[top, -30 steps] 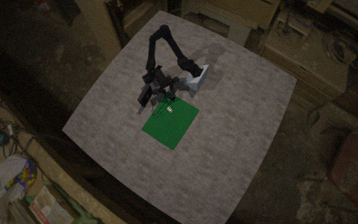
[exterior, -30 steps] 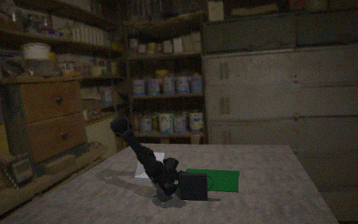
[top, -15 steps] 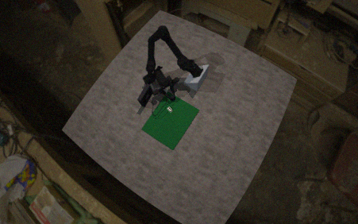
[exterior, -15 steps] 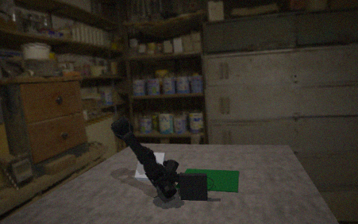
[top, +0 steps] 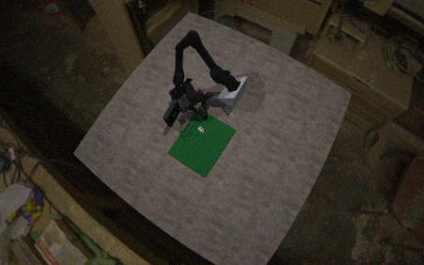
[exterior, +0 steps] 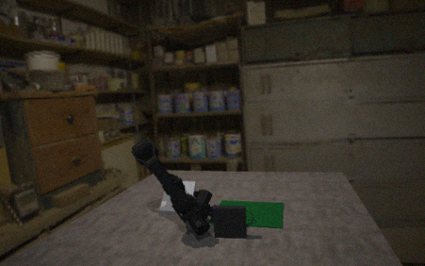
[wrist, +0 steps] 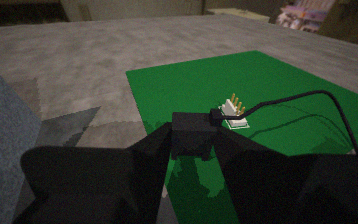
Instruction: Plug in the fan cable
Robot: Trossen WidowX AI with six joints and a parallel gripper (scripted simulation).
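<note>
The green board [top: 202, 157] [exterior: 266, 215] [wrist: 180, 82] lies flat on the table. Its white fan header [top: 200, 129] [wrist: 229, 108] stands with its gold pins [wrist: 238, 105] bare. My gripper [wrist: 192, 128] is shut on the black plug, with a fingertip on either side. The plug [wrist: 192, 122] is held above the board, left of the header and nearer the camera in the wrist view; its exact height is unclear. The black cable [wrist: 325, 92] leaves the plug's right side, passes in front of the header in that view and arcs right. The dark square fan [top: 170, 114] [exterior: 230, 222] stands upright beside the board.
A pale block [top: 230, 99] stands by the arm's base; a grey-blue surface [wrist: 0, 125] fills the wrist view's left edge. The arm [top: 206, 55] [exterior: 167, 181] arches over the table beside the board. The cable loops low over the board's fan side.
</note>
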